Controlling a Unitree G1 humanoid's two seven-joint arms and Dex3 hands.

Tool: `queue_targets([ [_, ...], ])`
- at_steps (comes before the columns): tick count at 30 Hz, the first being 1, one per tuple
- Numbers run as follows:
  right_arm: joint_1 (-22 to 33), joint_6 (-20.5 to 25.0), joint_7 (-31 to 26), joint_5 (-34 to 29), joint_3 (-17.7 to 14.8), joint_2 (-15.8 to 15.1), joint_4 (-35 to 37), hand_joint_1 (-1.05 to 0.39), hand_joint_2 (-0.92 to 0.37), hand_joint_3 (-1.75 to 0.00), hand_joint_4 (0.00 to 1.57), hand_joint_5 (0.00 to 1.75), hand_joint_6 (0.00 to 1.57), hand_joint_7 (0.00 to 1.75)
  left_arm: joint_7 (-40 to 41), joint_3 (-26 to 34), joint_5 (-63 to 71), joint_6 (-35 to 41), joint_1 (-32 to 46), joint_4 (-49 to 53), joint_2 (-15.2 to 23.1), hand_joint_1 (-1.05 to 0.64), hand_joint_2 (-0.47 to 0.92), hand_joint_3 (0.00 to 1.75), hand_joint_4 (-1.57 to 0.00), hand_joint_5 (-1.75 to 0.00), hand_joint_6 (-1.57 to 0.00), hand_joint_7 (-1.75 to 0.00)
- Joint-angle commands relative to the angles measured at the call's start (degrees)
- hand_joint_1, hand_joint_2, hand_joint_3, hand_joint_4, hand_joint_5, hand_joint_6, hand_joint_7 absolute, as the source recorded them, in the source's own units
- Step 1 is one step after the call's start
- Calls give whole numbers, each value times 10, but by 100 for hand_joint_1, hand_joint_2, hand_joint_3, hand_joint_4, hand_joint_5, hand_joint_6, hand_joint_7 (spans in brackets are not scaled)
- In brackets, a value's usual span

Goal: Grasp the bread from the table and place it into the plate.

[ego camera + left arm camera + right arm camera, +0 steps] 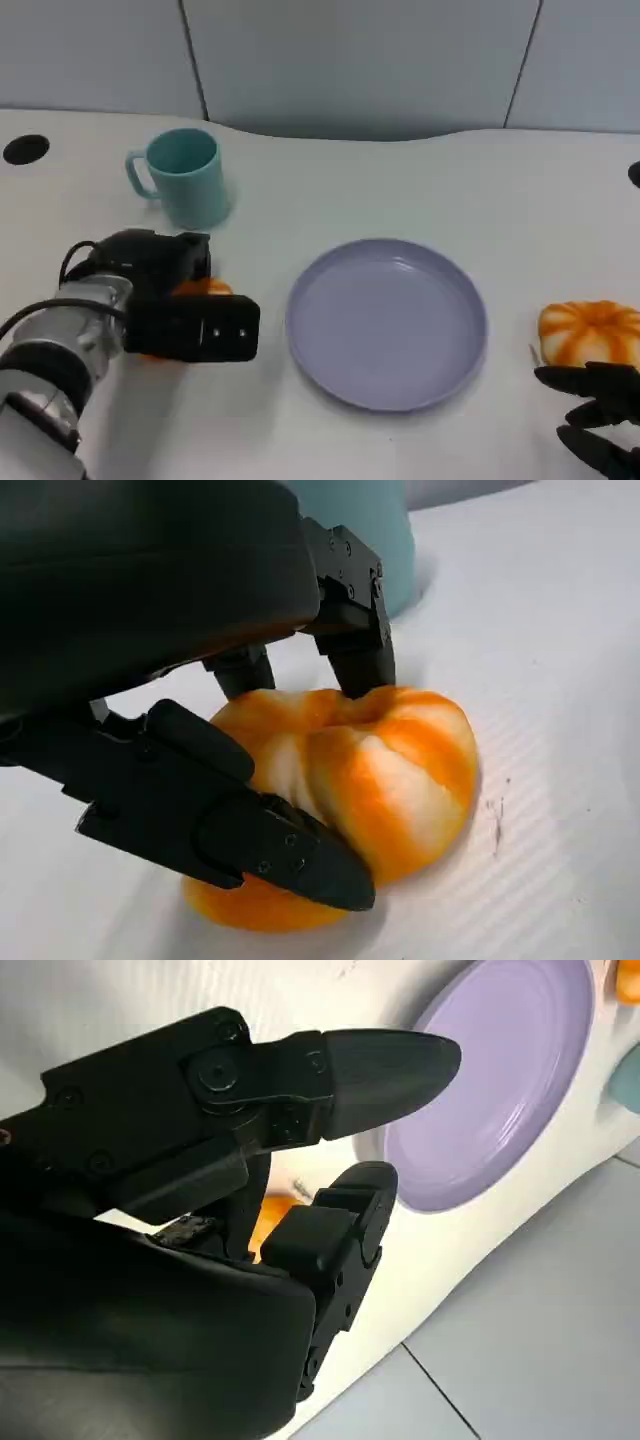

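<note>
The left hand point(185, 315) lies over a round orange-and-white striped bread bun point(350, 790) on the left part of the white desk point(300, 180), between the teal ceramic mug point(185, 175) toward the far edge and the desk's near edge. In the left wrist view its black fingers point(350, 640) press the bun's far side while the thumb lies against its near side, so the bun is gripped, though it looks to be resting on the desk and not lifted. The round lavender plastic plate point(385, 320) sits mid-desk, just beside this hand toward the right edge; I judge the coming move is a lift and a short carry that way.

A second striped bun point(590, 333) lies near the right edge, touching or just beyond the right hand point(600, 415), whose fingers point(380, 1055) are apart, holding nothing.
</note>
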Motion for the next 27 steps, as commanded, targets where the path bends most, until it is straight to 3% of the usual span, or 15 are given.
queue_targets([
  [1, 5, 2, -2, 4, -11, -5, -10, -29, -92, -40, 57, 75, 76, 0, 68, -12, 14, 5, 35, 21, -3, -17, 90, 1, -56, -155, -46, -147],
  [3, 5, -1, -4, 2, -11, -5, -9, -29, -92, -40, 57, 74, 76, 0, 101, -8, 10, -4, 39, 24, -4, -17, 90, 1, -58, -153, -48, -144],
  [4, 5, -3, -5, 0, -10, -6, -8, -29, -92, -40, 58, 74, 76, 0, 125, -5, 7, -11, 43, 24, -4, -14, 91, 8, -65, -166, -47, -162],
  [5, 4, -6, -5, 2, -10, -5, -6, -29, -92, -40, 58, 74, 76, 0, 146, 3, -1, -26, 48, 25, -4, -13, 92, 11, -68, -170, -47, -168],
  [8, 4, -9, -5, 5, -10, -3, -4, -27, -92, -39, 58, 74, 76, 0, 167, 17, -14, -50, 52, 28, -5, -10, 92, 22, -72, -174, -48, -174],
  [13, 3, -2, -8, -2, -5, 2, -7, -28, -92, -38, 58, 73, 77, 0, 74, 81, -86, -63, 39, 20, -10, -8, 89, 28, -72, -175, -50, -175],
  [16, 0, -13, -12, -2, -3, 3, 1, -26, -92, -37, 60, 74, 77, 1, 51, 102, -107, -74, 34, 5, -7, -7, 86, 24, -73, -175, -54, -175],
  [27, -8, 20, -13, -10, 8, 12, -6, -27, -92, -35, 61, 76, 78, 1, -52, 174, -191, -153, 0, -97, -1, -3, 77, 20, -82, -175, -64, -175],
])
